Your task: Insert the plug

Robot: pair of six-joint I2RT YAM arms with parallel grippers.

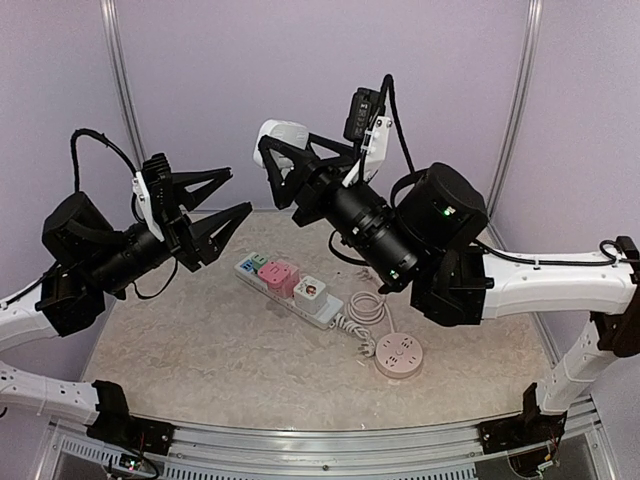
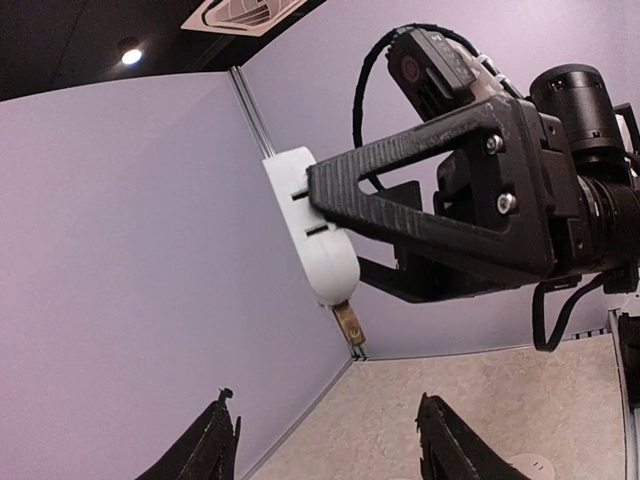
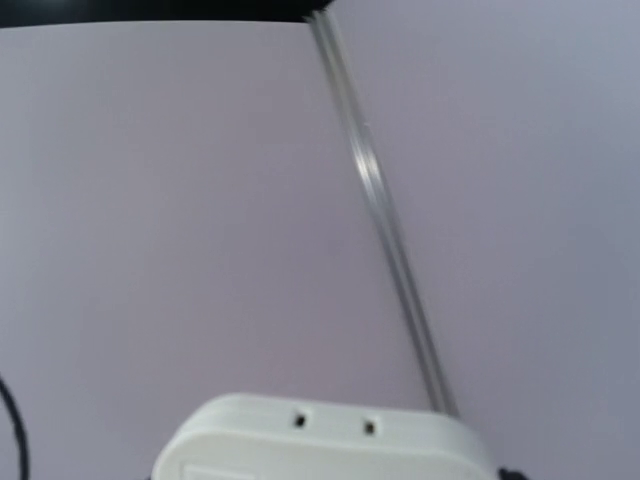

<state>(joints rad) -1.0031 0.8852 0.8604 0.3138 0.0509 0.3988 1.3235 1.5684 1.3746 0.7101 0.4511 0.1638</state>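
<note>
Top external view: plug held aloft

Shows the white plug (image 1: 285, 132) clamped in the right gripper (image 1: 272, 158), high above the far edge of the tabletop (image 1: 200, 350), brass prong (image 2: 349, 322) exposed. Shows the left gripper (image 1: 239, 190) spread and empty over the left edge. Locates the power strip (image 1: 290, 285) mid-tabletop.

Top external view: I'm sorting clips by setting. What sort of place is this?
Probably a robot lab test cell: plain lilac panels framed by metal posts, and a tabletop carrying a power strip.
</note>
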